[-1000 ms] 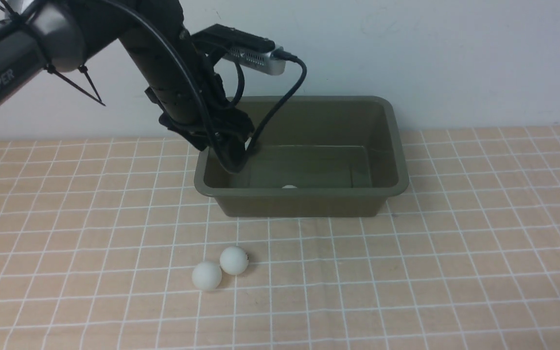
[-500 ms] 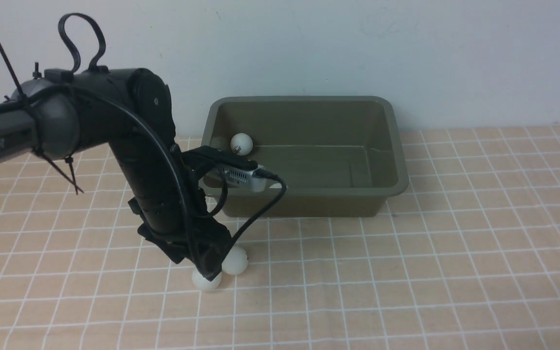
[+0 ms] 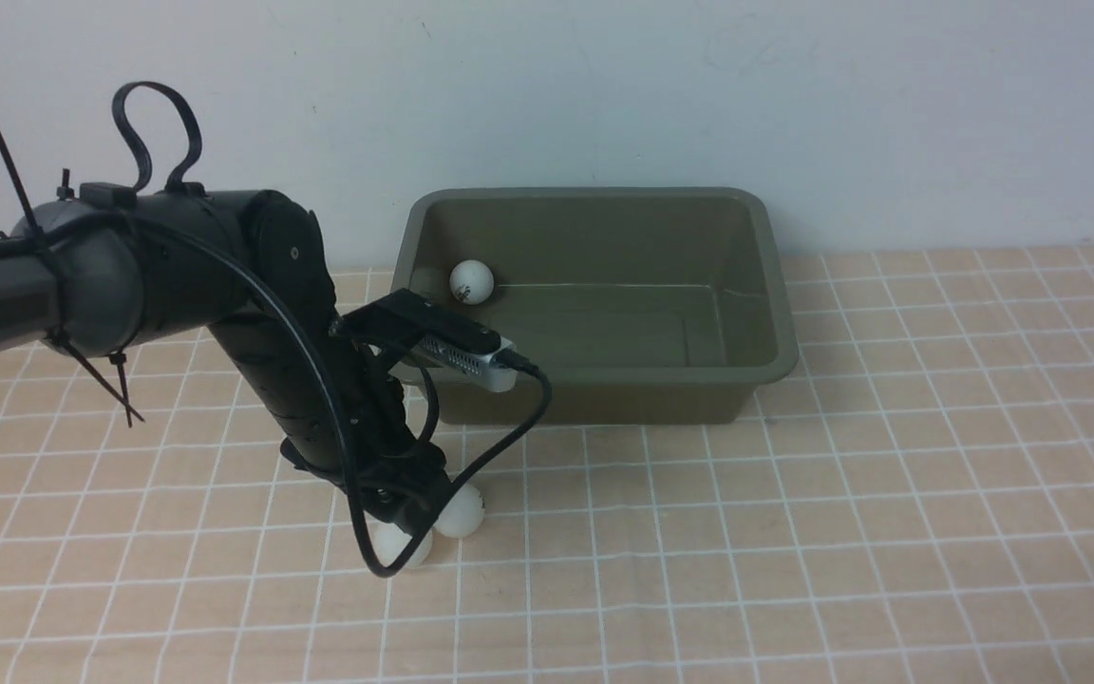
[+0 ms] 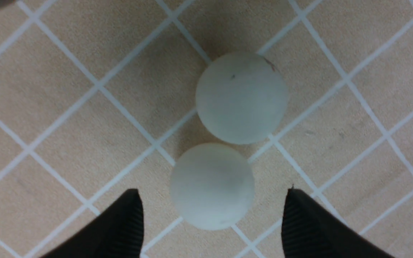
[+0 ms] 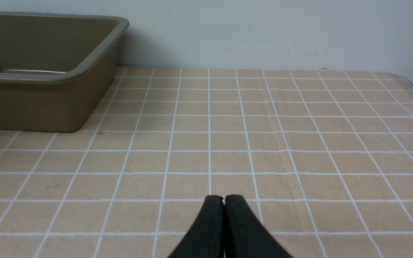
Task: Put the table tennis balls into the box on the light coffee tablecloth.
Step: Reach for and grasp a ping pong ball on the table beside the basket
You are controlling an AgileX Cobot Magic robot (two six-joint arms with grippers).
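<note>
The left pincer (image 3: 406, 527) of a two-armed robot hangs low over the checked tablecloth (image 3: 794, 532) covering the counter, just in front of the olive-green box (image 3: 604, 376). Its jaws stand wide open and grip nothing.

In the left wrist view, the two black fingertips (image 4: 127, 218) flank the first ball (image 4: 212, 186). A strip of cloth shows on each side, between the ball and the fingertips. The second ball (image 4: 241, 97) lies right beside the first, on the side away from the pincer, and the two appear to touch. A small dark mark shows near its edge.

From the front, the arm's black wrist covers the top of the first ball, while the second peeps out on the pincer's right. The wrist camera (image 3: 460, 350) and its looping cable (image 3: 509, 427) hide the box's near left corner.

A third ball (image 3: 471, 282) rests inside the box, in its far left corner and close to the back wall. The box stands upright on the cloth near the pale wall (image 3: 794, 95).

The right pincer (image 5: 223, 200) is closed on nothing, its black tips pressed together. It is poised above bare cloth well to the right of the box, and it shows only in its own wrist view.
</note>
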